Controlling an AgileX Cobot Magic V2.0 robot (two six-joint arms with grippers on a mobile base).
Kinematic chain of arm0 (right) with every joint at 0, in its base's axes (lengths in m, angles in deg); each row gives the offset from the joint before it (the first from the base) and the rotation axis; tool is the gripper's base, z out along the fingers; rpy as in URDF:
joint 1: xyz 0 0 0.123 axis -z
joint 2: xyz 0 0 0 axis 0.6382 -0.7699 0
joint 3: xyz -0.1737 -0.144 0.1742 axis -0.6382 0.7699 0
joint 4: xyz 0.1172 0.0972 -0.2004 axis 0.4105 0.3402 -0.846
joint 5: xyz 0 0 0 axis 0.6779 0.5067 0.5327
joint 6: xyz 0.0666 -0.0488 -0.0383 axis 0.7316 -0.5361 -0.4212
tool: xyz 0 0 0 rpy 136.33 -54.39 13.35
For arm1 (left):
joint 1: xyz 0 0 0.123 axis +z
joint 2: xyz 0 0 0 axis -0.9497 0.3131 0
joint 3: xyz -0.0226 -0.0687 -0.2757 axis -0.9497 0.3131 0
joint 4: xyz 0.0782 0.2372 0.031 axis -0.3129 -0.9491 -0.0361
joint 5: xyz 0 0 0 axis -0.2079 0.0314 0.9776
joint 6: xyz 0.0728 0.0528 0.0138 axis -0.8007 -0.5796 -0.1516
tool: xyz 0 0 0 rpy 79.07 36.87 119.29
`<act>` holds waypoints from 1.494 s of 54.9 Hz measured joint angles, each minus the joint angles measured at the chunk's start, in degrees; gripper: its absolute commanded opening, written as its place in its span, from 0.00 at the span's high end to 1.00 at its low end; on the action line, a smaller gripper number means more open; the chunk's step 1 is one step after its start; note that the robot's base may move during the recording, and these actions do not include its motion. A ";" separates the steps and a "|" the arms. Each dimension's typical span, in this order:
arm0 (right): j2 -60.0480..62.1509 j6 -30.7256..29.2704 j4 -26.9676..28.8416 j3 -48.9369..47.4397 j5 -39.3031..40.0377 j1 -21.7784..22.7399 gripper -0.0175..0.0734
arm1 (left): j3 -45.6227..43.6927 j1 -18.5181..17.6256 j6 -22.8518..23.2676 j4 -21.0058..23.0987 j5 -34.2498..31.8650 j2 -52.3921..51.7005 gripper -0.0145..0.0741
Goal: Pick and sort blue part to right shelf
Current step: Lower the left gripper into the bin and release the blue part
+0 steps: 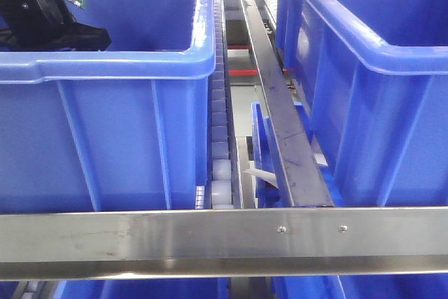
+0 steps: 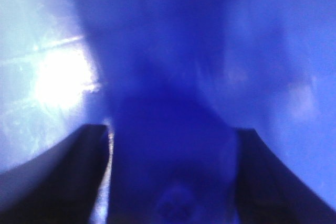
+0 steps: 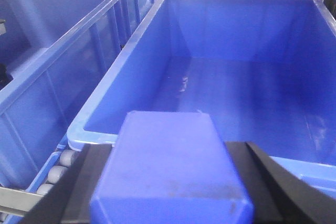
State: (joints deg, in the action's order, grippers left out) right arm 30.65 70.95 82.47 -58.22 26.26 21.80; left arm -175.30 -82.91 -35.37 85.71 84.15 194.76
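Observation:
A blue part [image 3: 170, 174], a smooth box-shaped block, fills the gap between the black fingers [image 3: 86, 182] of my right gripper [image 3: 170, 150], which is shut on it. It hangs just before the near rim of a large open blue bin [image 3: 126, 51] on the right shelf. My left arm [image 1: 49, 5] reaches down into the left bin [image 1: 105, 138]. The left wrist view is badly blurred. There my left gripper [image 2: 173, 145] has a dark blue part [image 2: 173, 182] spanning the space between its fingers [image 2: 63, 177], close above the bin's blue floor.
The shelf's steel front rail [image 1: 210, 236] runs across the bottom of the front view. White roller tracks [image 1: 219, 103] and a steel divider bar [image 1: 280, 103] lie between the left bin and the right bin [image 1: 378, 117]. More blue bins [image 3: 47, 51] stand to the left.

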 measured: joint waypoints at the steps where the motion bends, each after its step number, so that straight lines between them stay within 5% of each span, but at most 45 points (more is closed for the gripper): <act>1: 0.00 0.00 0.00 0.00 0.00 0.00 0.48 | 0.00 0.00 -0.01 0.00 0.00 0.00 0.11; 14: 0.00 0.00 0.00 0.00 0.00 0.00 0.48 | -0.50 0.00 -0.09 0.00 1.32 -0.50 0.12; 29: 0.00 0.00 0.00 0.00 0.00 0.00 0.48 | 2.01 0.00 -0.09 2.01 2.42 -13.81 0.31; 67: 0.00 0.00 0.00 0.00 -3.27 0.00 0.48 | 41.92 0.00 -0.09 2.81 -13.69 -65.56 0.70; 82: -1.97 0.90 0.00 -0.94 -4.86 0.00 0.48 | 49.93 0.00 -0.09 2.70 -16.55 -84.12 0.70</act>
State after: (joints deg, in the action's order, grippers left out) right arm 28.68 71.84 82.47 -59.15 21.40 21.80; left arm -125.37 -82.91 -35.46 88.42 67.60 110.64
